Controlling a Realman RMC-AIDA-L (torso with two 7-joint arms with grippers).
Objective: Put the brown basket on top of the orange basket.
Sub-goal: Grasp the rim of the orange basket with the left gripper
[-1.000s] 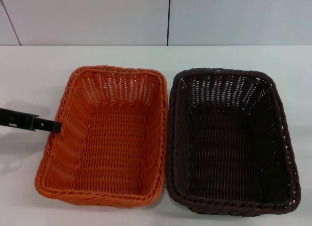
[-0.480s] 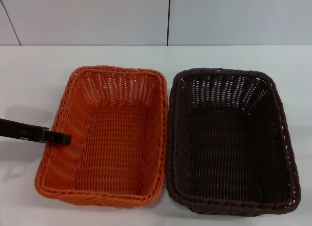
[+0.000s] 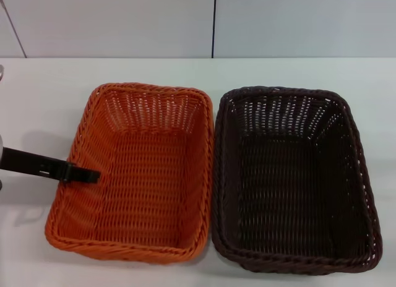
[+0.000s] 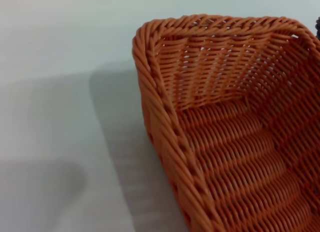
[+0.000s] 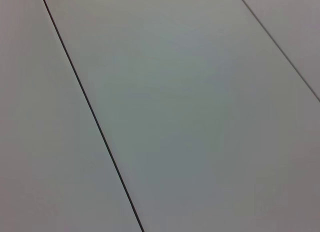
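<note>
Dark brown woven wicker basket [image 3: 296,179] sits on white surface [image 3: 37,95], touching bright orange woven wicker basket [image 3: 133,172] w/ left end effector [image 3: 83,174] over its rim; grip state unclear. Right arm unseen.

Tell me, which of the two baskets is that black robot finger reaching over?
The orange basket, on the robot's left. The left gripper pokes over its outer rim, while the brown basket sits beside it on the right with nothing near it.
</note>
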